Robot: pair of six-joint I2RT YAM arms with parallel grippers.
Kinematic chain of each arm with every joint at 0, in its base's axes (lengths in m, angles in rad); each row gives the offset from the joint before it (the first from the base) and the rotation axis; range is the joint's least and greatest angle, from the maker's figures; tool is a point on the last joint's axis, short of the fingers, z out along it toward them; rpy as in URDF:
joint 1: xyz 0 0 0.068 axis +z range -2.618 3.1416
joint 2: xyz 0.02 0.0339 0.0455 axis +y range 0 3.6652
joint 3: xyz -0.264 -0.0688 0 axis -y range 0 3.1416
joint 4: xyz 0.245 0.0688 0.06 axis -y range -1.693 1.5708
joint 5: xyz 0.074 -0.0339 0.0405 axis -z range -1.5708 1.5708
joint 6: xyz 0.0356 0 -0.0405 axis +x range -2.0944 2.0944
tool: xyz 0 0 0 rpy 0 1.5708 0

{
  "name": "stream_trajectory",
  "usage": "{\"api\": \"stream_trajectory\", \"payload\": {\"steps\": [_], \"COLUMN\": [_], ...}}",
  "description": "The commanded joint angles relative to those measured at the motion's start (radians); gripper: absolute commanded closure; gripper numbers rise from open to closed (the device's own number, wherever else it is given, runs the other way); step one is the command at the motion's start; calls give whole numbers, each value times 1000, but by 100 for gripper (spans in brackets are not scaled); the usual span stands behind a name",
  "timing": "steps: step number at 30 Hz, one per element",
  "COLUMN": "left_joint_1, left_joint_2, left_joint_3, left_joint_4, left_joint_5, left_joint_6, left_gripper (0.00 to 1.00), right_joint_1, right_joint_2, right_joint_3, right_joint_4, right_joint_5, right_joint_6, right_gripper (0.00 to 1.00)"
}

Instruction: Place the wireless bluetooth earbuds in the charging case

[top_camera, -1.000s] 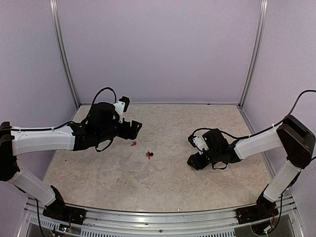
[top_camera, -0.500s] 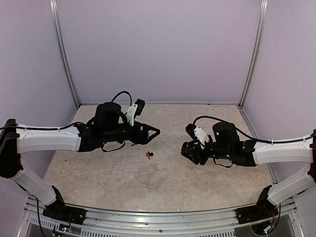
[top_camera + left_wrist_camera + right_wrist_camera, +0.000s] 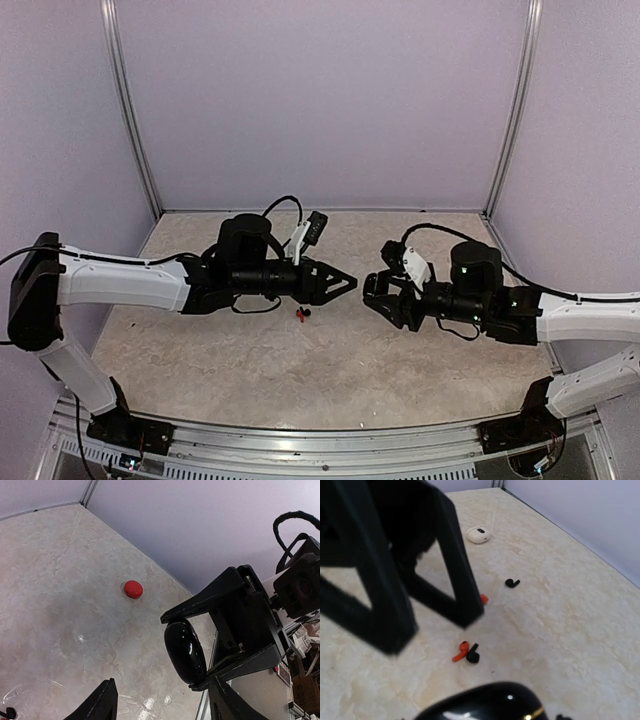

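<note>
**Item 1, nearest.** Table [image 3: 330, 385], pale marbled top. Both arms reach in from the near edge twd the middle.

**Item 2.** Wireless bluetooth earbuds, all loose on the table, none in a case.
- Red earbud [image 3: 461, 652] and black earbud [image 3: 472, 657] lie touching, just nearer than the gap btwn the two grippers.
- Second black earbud [image 3: 512, 583] lies alone, further off.
- Second red earbud [image 3: 483, 599] peeps out from behind a left finger.

**Item 3.** Left gripper [image 3: 350, 283]: jaws part open, nothing btwn them. Tips aim at the right gripper, close, but not touching as far as I can tell.

**Item 4.** Right gripper [image 3: 383, 296]: clamped on the black charging case [image 3: 184, 652], held off the table. Lid looks shut.

**Item 5, far.** White case [image 3: 479, 534] and red case [image 3: 133, 588], both on the table, well apart from the action.

**Change.** A sec ago the arms stood well apart: left jaws wide over the left of the table, right low on its own side. Now both have swung to the centre, nose to nose. The left jaws have narrowed a good deal; the right's hold looks the same.

**Meaning.** Prob. a two-handed set-up, right handing the case over to the left. Task barely begun: lid to open, then each bud to fetch. The case is glossy and rounded and could twist in the grip.
</note>
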Motion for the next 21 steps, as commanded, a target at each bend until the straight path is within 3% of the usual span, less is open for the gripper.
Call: {"api": "stream_trajectory", "payload": {"steps": [1,9,21], "left_joint_1": [-20,-68,-75], "left_joint_2": [23,90,117], "left_joint_3": [25,66,103], "left_joint_4": [100,98,37], "left_joint_5": [64,88,73], "left_joint_6": [-70,-83,-70], "left_gripper": [39,46,70], "right_joint_1": [35,84,96], "right_joint_2": [-15,-5,-38], "right_joint_3": [12,29,23], "right_joint_4": [14,12,4], "right_joint_5": [27,97,148], "right_joint_6": [-27,-43,-46], "right_gripper": [57,56,51]}}
